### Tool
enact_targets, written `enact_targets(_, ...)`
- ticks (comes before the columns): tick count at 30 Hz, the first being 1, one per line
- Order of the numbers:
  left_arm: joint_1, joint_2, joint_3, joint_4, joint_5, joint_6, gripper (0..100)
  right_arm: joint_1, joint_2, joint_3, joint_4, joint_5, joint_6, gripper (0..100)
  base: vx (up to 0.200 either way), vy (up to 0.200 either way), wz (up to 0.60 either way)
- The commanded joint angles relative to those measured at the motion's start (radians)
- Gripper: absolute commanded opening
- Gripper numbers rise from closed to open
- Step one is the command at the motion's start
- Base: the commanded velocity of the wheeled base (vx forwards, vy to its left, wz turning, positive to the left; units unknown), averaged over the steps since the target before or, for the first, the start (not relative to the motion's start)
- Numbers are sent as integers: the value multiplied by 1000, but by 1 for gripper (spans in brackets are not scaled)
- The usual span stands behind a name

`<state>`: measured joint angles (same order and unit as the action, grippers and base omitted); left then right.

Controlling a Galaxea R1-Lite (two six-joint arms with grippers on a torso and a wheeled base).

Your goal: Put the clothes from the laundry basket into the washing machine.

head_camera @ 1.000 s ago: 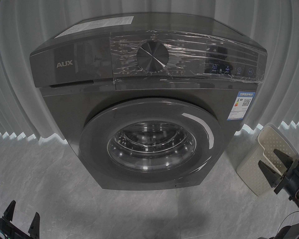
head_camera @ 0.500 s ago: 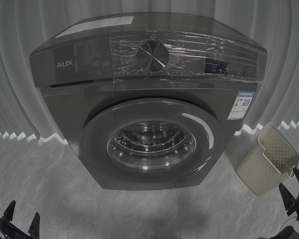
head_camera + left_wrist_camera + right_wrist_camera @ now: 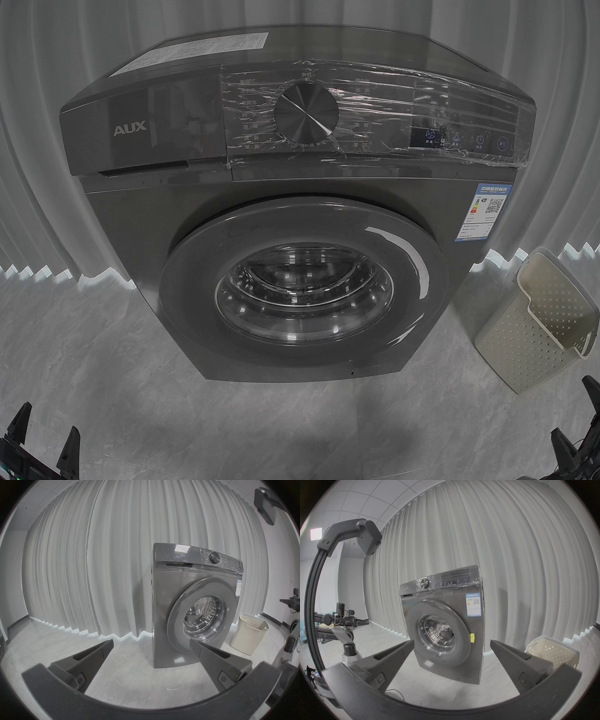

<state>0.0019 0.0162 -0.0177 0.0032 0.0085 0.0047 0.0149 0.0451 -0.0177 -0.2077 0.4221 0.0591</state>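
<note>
The right arm's black 2-fingered gripper (image 3: 571,409) moves from in front of the cream perforated plastic laundry basket (image 3: 531,331) to the head view's lower right corner, ending apart from the basket. The basket's front wall and rim, partly covered 1 second ago, now show whole.

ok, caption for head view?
Washing machine, door shut, laundry basket beside it; left hand and right hand open, low.
</note>
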Motion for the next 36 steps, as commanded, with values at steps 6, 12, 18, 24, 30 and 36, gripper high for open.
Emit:
enact_targets(6,1,-16,18,0,2,0,100,-6,-45,15,175,-454,-28,100,0,0,0)
enact_targets(12,1,-16,18,0,2,0,100,-1,-45,18,202,-430,-79,100,0,0,0)
enact_targets(18,1,-16,18,0,2,-2,100,-1,-45,18,200,-422,-91,100,0,0,0)
enact_targets(24,1,-16,16,0,2,-2,100,-4,-45,18,202,-437,-71,100,0,0,0)
enact_targets(30,1,-16,16,0,5,-8,100,-3,-45,18,198,-422,-71,100,0,0,0)
enact_targets(36,1,-16,18,-2,8,-20,100,-3,-45,18,198,-427,-67,100,0,0,0)
